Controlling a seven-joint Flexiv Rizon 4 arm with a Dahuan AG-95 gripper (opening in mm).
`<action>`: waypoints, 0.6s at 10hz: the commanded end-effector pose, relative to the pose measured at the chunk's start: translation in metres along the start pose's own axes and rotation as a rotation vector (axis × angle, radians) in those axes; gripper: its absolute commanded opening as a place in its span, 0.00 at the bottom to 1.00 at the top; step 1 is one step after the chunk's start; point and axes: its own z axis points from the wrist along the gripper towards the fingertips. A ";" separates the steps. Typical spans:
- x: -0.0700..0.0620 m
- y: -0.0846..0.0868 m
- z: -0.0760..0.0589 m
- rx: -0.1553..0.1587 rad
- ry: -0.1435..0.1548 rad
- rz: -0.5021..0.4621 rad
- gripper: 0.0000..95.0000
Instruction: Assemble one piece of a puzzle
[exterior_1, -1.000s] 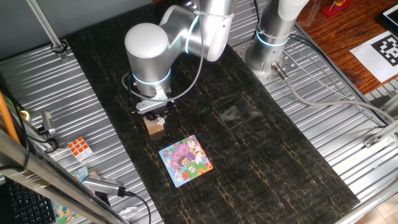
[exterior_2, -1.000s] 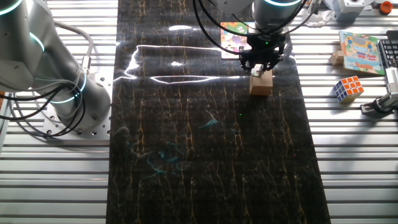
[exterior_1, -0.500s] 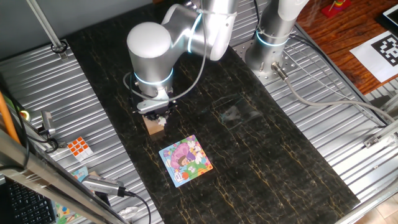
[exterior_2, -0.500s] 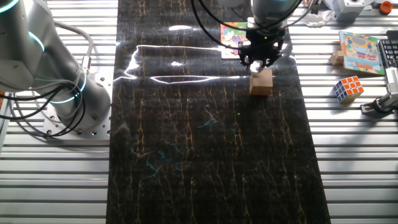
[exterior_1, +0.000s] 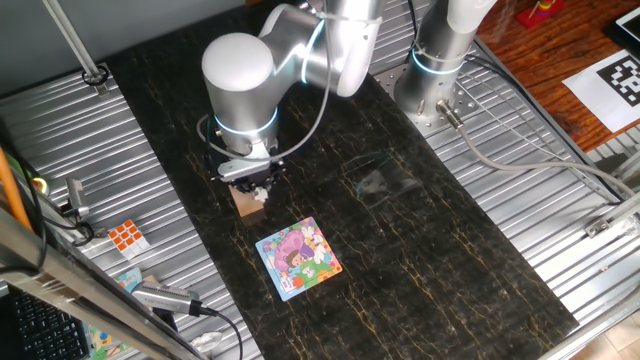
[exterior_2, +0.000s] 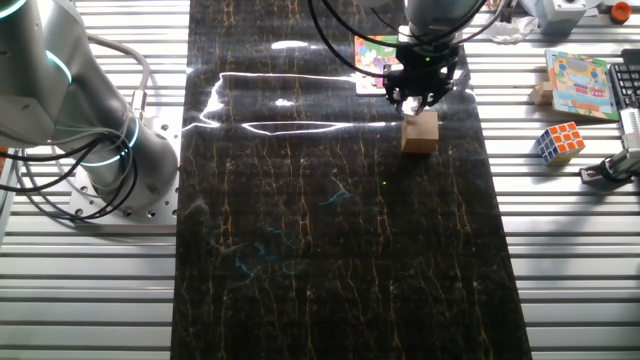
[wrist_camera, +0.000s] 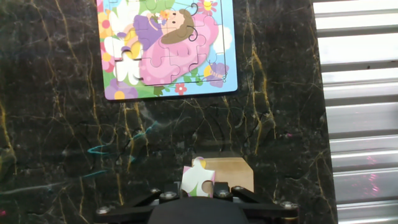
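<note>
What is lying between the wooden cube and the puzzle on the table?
Nothing: in the hand view, only bare black tabletop separates the wooden cube from the puzzle. The piece sits at the gripper, above the cube.

In the hand view the top edge is cutting off the far part of the puzzle (wrist_camera: 166, 50), and the gripper (wrist_camera: 198, 194) is hiding the near part of the piece (wrist_camera: 198, 180). In both fixed views the piece is small but visible at the gripper, and the arm is covering the wooden cube's (exterior_1: 249, 203) far side.
</note>
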 end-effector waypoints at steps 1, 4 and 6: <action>0.003 0.001 -0.001 0.001 0.004 0.000 0.00; 0.011 0.000 -0.003 0.001 -0.006 0.006 0.00; 0.016 -0.010 -0.011 -0.003 -0.023 0.007 0.00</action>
